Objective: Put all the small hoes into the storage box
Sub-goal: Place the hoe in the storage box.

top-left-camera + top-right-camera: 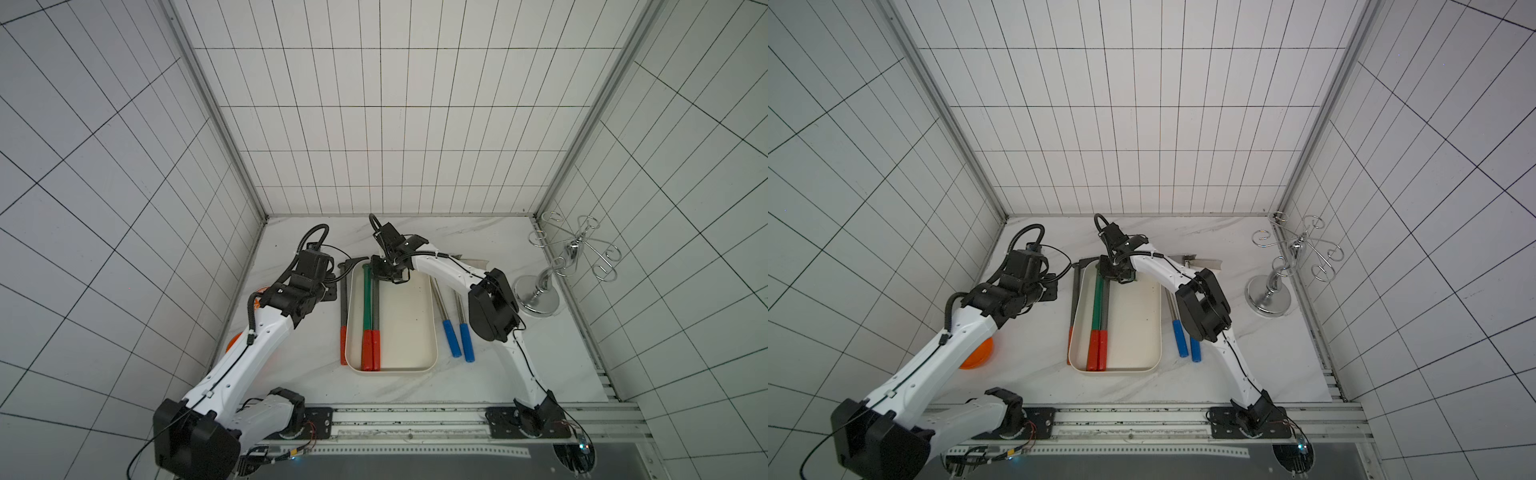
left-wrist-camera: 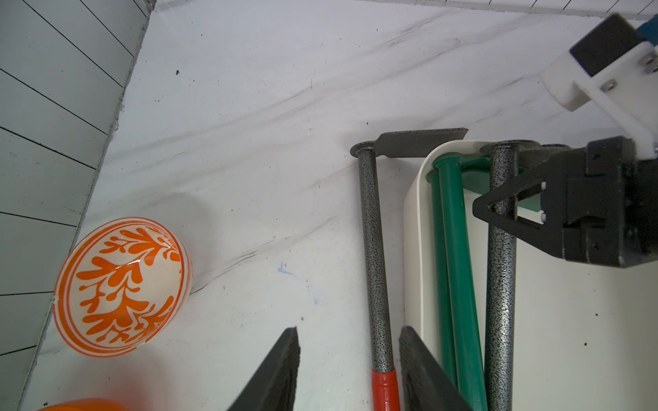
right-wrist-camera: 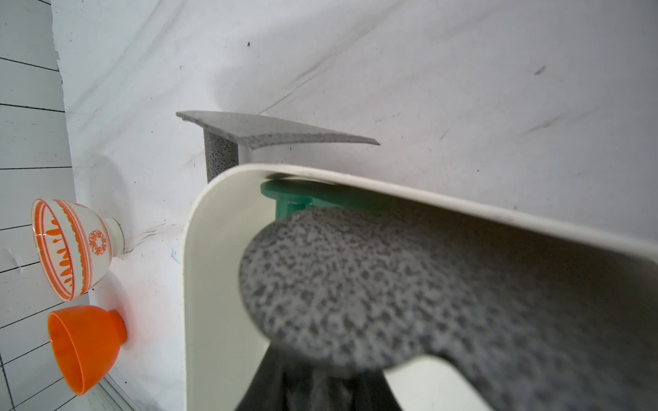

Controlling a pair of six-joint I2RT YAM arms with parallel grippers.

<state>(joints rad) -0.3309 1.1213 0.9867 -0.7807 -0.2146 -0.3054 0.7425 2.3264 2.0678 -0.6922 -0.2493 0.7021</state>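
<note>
On the white marbled tabletop (image 1: pixel 478 382), the cream-white shallow plastic storage box (image 1: pixel 407 324) sits between the two arms, its long sides running from the robot toward the far wall. Inside, along the left wall, lie a green-shafted hoe (image 1: pixel 367 303) and, touching its right side, the small hoe (image 1: pixel 375 309), which has a grey speckled metal shaft and a red grip. Both have their grips toward the robot and their heads at the far end. A second speckled hoe (image 1: pixel 344 303) with a red grip lies on the table just outside the left wall, parallel to it.

The right gripper (image 1: pixel 380 272) reaches across the box's far end and is clamped on the small hoe's shaft just below the head. Whether that end rests on the box floor or is slightly raised cannot be told. The left gripper (image 2: pixel 348 341) hangs over the second speckled hoe, jaws apart, high above the shaft near the red grip.

The small hoe appears to be within the walls already, so the right arm likely only needs to release. The second speckled hoe lies under the nearer left arm and would need to go sideways to the right over the low wall, keeping its axis parallel to the box.
</note>
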